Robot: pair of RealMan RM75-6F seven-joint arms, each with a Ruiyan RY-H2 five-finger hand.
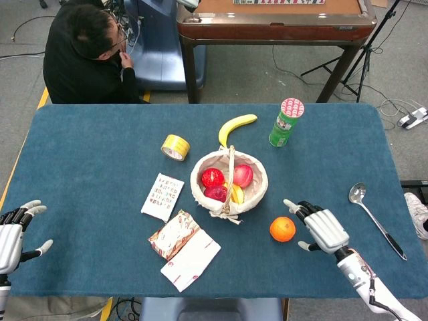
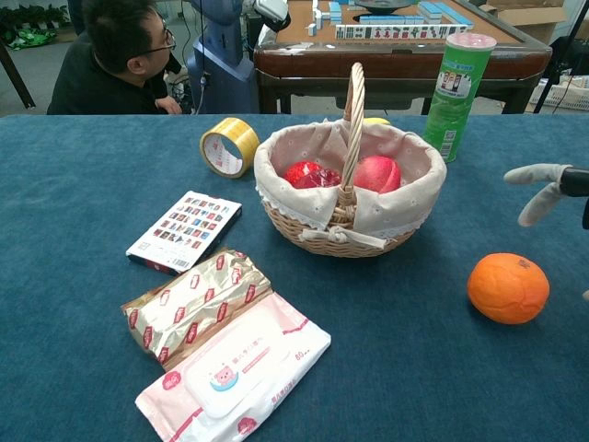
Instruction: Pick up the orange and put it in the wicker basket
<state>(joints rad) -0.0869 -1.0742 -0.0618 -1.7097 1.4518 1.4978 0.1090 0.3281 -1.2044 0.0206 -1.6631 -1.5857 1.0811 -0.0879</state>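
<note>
The orange point(image 1: 282, 229) point(image 2: 508, 288) lies on the blue table, right of and nearer than the wicker basket point(image 1: 259, 194) point(image 2: 320, 234). The basket has a cloth lining and a tall handle and holds red and yellow fruit. My right hand point(image 1: 321, 227) hovers just right of the orange, fingers spread, holding nothing; only its fingertips point(image 2: 538, 190) show at the right edge of the chest view. My left hand point(image 1: 13, 231) hovers open at the table's near left edge, far from everything.
A spoon point(image 1: 372, 215) lies right of my right hand. A green can point(image 1: 286, 122), a banana point(image 1: 236, 126) and a tape roll point(image 1: 175, 147) stand behind the basket. A card box point(image 1: 162, 196), snack packet point(image 1: 174, 234) and wipes pack point(image 1: 190, 259) lie left of it. A person point(image 1: 87, 53) sits beyond the table.
</note>
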